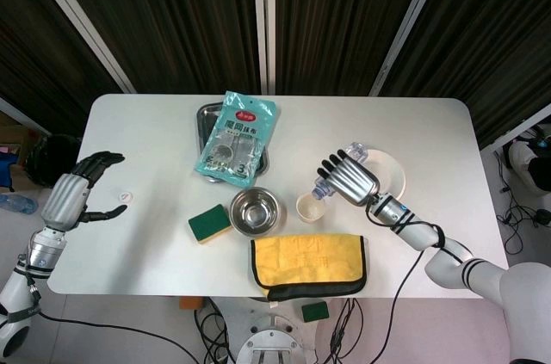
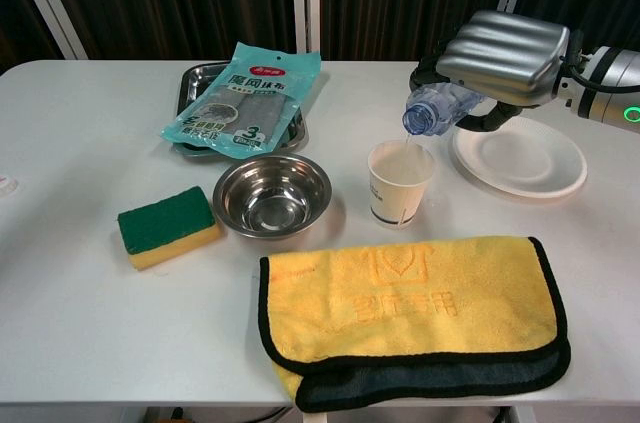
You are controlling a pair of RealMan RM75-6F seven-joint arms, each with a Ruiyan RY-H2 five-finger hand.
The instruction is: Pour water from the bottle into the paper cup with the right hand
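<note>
Hovering at the table's far left edge, the left hand (image 1: 76,194) held nothing, its fingers spread apart, with a small white bottle cap (image 1: 126,197) lying on the white table (image 2: 80,303) just beside it. Further right lay a green and yellow sponge (image 2: 166,226), and behind it a teal packet of cloths (image 2: 244,99) rested across a metal tray (image 2: 190,83). A steel bowl (image 2: 272,195) stood just right of the sponge. In front of it a yellow microfibre cloth (image 2: 410,308) with a black border lay folded near the front edge. The paper cup (image 2: 400,183) stood upright between the bowl and a white plate (image 2: 520,158), just behind the cloth. Above the cup, the right hand (image 2: 500,56) grasped the clear plastic bottle (image 2: 438,106), fingers wrapped around its body. The bottle was tilted neck-down to the left, its open mouth just over the cup's rim, and a thin stream of water ran into the cup.
</note>
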